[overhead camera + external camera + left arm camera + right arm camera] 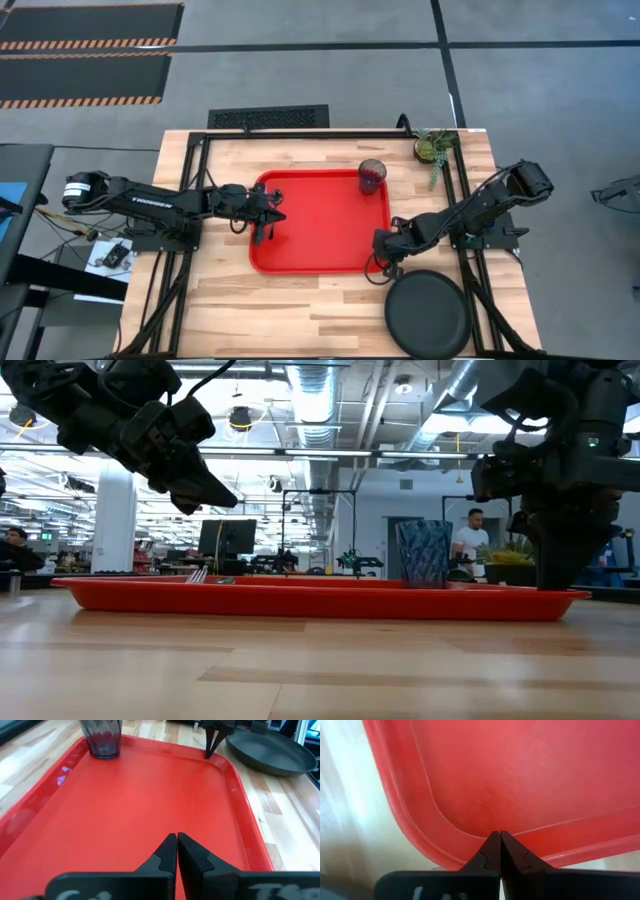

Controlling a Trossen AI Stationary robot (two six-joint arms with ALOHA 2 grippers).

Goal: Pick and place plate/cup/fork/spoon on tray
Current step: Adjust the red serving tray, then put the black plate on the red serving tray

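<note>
The only lettering in view is a line of pale capitals along the left arm (150,198), seen from above, and it is too small to make out. White marks show on the dark housing behind the fingers in both wrist views, but they are cut off and blurred and cannot be read. Nothing legible stands on the red tray (320,225), the cup (372,176), the plate (428,314) or the counter (300,310).

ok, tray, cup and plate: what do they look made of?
Tray: likely plastic, glossy red, light glints on its lip. Cup: clear dark-tinted plastic or glass, faceted walls; cannot tell which. Plate: matte black, no shine; material unclear.
</note>
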